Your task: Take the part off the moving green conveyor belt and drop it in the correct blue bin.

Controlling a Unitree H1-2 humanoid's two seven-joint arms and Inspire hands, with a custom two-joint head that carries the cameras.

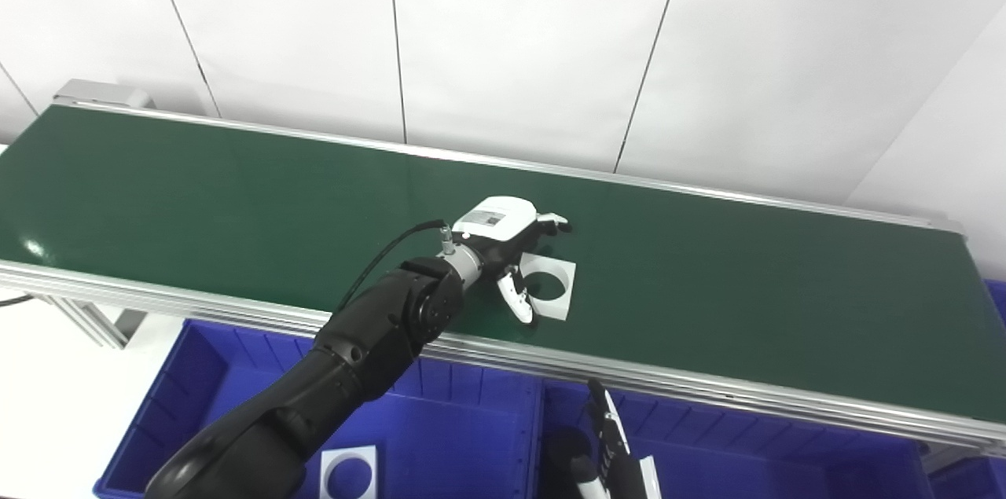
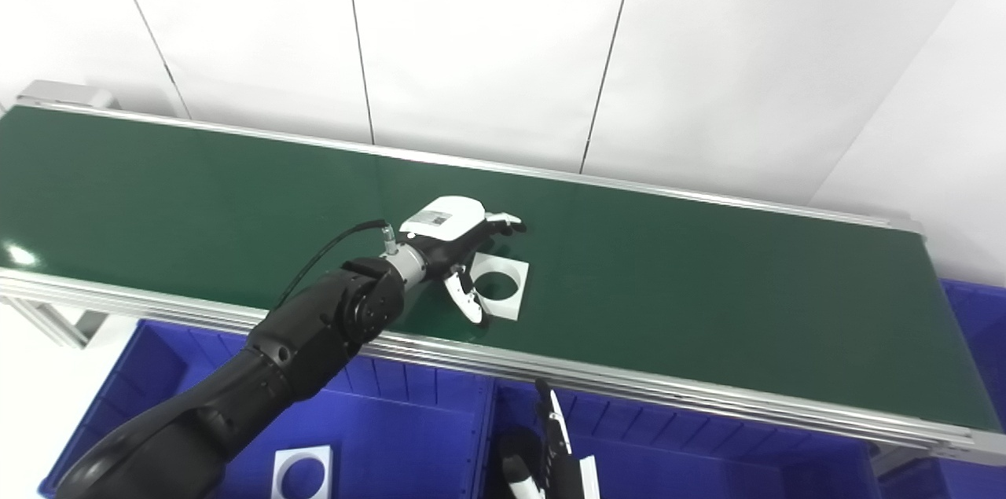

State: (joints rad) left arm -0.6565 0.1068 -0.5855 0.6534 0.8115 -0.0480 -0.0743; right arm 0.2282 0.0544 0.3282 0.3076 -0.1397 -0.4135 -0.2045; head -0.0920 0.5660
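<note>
The belt (image 1: 236,192) runs left to right across the scene, its near rail above a row of bins (image 1: 464,420). The left arm (image 1: 346,357) reaches from the near left over the rail onto the belt. The left hand (image 1: 515,255) is spread over the part (image 1: 550,284), a white square plate with a round hole, lying flat on the belt; thumb on its near-left edge, fingers past its far edge, nothing gripped yet. A second plate (image 2: 302,473) lies in the left bin, cropped in both eye views. The right hand (image 2: 550,452) points up over the middle bin, fingers straight, empty.
</note>
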